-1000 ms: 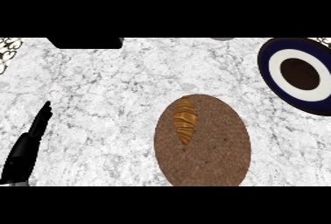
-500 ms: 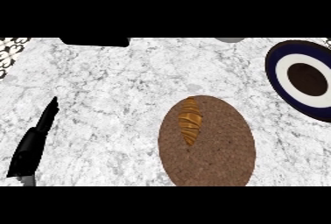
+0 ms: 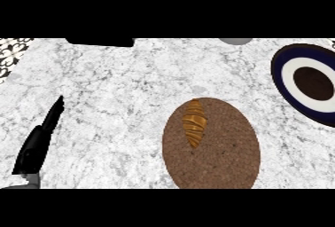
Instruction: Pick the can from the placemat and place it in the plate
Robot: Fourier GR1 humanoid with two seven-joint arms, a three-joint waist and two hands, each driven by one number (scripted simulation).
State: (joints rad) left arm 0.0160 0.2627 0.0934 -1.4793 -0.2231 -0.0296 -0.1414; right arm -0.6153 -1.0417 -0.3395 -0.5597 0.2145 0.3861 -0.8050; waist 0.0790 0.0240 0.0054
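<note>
Head view, looking steeply down on a white marbled counter. The can, a gold body with darker brown bands, lies on its side in the upper left part of an oval brown placemat, its long axis running roughly up and down the view; its lower end appears to taper, though the angle makes its true outline hard to judge. The plate, with a navy rim, a white ring and a dark centre, sits at the right edge, partly cut off by the frame and well apart from the placemat. Only 1 hand is visible: the left hand, black, at the lower left edge, its fingers straight and together, pointing up the view, holding nothing and far from the can. A black object and a small grey object meet the top edge.
</note>
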